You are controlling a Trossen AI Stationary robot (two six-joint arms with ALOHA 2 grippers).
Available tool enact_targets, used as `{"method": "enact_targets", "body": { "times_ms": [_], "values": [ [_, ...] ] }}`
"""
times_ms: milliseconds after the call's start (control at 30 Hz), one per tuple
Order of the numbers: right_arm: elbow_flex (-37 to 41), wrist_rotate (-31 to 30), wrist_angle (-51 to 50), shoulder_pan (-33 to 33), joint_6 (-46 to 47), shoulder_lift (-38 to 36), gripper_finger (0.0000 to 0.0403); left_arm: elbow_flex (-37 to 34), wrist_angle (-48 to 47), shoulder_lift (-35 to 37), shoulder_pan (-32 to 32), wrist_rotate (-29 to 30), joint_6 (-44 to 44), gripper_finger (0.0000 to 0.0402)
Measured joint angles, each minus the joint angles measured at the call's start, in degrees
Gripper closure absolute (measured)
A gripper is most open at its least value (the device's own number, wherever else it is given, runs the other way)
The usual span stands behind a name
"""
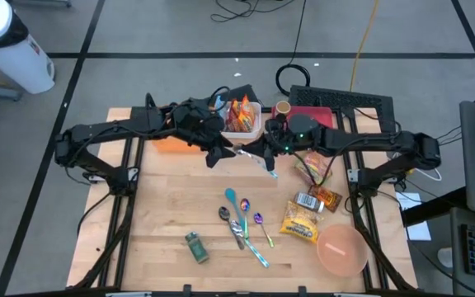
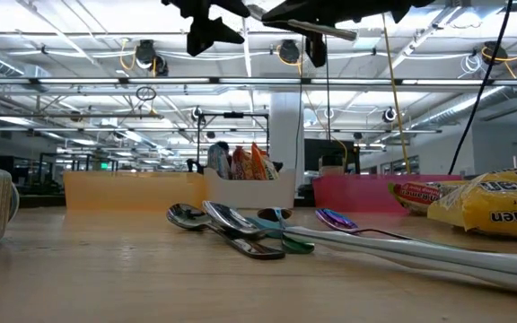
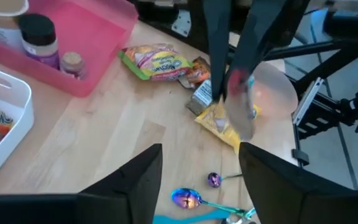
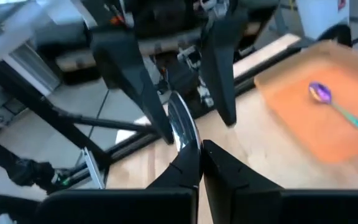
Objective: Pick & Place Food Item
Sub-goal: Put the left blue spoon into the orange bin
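High above the table's far middle, my two grippers meet tip to tip. My right gripper [image 4: 201,158] [image 1: 265,153] is shut on a silver spoon [image 4: 181,126]. My left gripper [image 3: 201,180] [image 1: 221,153] faces it, open, with the spoon's bowl just off the tip of one finger. Food lies flat on the table at the right and no gripper touches it: a yellow noodle packet [image 1: 301,223] and small snack packs [image 1: 316,169]. More snacks stand in a white bin [image 1: 243,115] at the far edge. My right gripper pinches the spoon between its two fingertips, just behind the bowl [image 4: 185,146]. The fingers come in level from the table's right. The bowl sticks out past them toward my left gripper; the handle sticks out on the other side of the fingers. The spoon is clear of the table. My left gripper has one finger close beside the bowl; whether it touches, I cannot tell.
An orange tray [image 1: 170,143] at the far left holds a purple-bowled spoon [image 4: 331,102]. A pink bin [image 1: 313,115] with jars stands at the far right. Several spoons [image 1: 242,221] lie in the middle, with a green tin [image 1: 196,246] near the front and a pink bowl [image 1: 342,250] at the front right.
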State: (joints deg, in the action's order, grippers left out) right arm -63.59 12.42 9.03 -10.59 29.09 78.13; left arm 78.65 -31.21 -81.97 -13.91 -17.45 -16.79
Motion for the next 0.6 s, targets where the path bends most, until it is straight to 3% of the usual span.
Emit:
{"method": "enact_targets", "body": {
  "times_ms": [267, 400, 600],
  "values": [
    [0.0, -5.6, 5.7, -3.0, -0.6, -1.2, 0.0403, 0.0, 7.9, -0.6, 0.0, 3.3, -4.8, 0.0178],
    [0.0, -9.6, 12.5, -2.9, -0.6, -1.2, 0.0403, 0.0, 13.1, -2.4, 0.1, 3.2, -5.9, 0.0177],
    [0.0, -12.4, 13.8, -2.4, -1.8, -1.1, 0.0403, 0.0, 17.0, -4.6, 0.1, 3.0, -5.9, 0.0176]
  ]
}}
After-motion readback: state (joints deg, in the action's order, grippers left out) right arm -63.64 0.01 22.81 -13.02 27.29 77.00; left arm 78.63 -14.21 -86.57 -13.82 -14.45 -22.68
